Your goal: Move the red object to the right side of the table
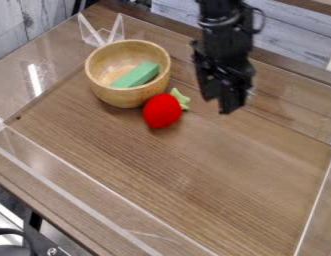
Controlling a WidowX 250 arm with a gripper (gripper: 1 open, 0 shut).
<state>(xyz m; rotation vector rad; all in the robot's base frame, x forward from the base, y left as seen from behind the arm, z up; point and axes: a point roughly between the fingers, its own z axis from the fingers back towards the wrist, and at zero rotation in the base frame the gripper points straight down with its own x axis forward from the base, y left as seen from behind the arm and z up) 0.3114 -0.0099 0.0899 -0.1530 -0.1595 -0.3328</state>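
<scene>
While your single arm hangs over the back half of the table (195, 190), the items before you list as follows.

Gripper (227, 101): black, pointing steeply down, raised above the wood with nothing between its fingers. Its jaws look parted, though dark fingers against a dark body make the gap hard to read. It stands to the right of the strawberry toy and apart from it, touching neither toy nor bowl.

Red object (161, 111): a small rounded strawberry-like toy, bright red, with a green leafy top turned toward the upper right. You will find it lying on the tabletop just beside the bowl's lower right rim, near the middle of the surface rather than at its right side. Whether it touches the bowl you cannot tell from this view.

Wooden bowl (106, 60): light tan, upright, at the upper left of the table. Inside it rests a flat green sponge-like piece (136, 74), tilted against the inner wall.

Table: brown wood grain, glossy, with a clear plastic rim (74, 190) running along its edges. Reflections streak the left and far portions.

Background: pale planked wall (295, 30) behind the arm; dark equipment at the lower left corner, too dim for you to identify.
</scene>
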